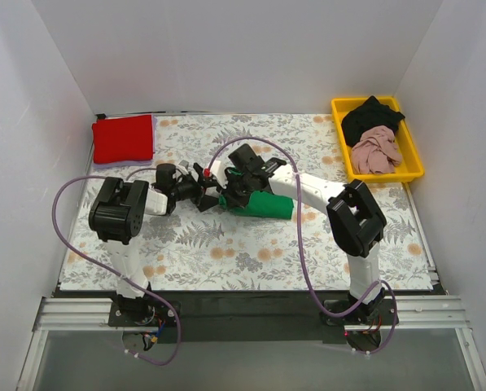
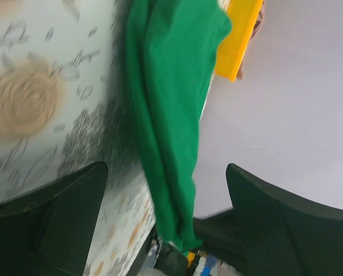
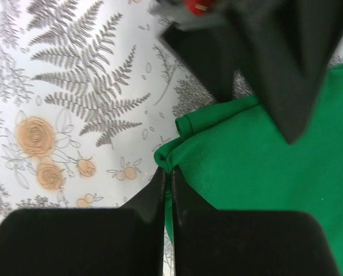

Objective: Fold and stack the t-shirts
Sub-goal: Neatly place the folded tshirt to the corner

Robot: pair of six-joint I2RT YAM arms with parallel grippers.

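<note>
A bright green t-shirt (image 1: 269, 204) lies folded in the middle of the floral cloth. My right gripper (image 3: 168, 172) is shut on a bunched corner of this green t-shirt (image 3: 263, 184) at its left end. Just to the left, my left gripper (image 2: 168, 221) faces that same end, and its jaws stand wide open with the green cloth (image 2: 171, 86) running loose between them. A red t-shirt (image 1: 123, 138) rests folded at the back left. A black t-shirt (image 1: 371, 115) and a pink t-shirt (image 1: 377, 151) sit crumpled in the yellow tray (image 1: 411, 171).
The grey-and-orange floral cloth (image 1: 226, 252) covers the table. White walls close in the left, back and right sides. Both arms meet at the centre, with purple cables looping over them. The yellow tray (image 2: 240, 34) shows beyond the green shirt in the left wrist view.
</note>
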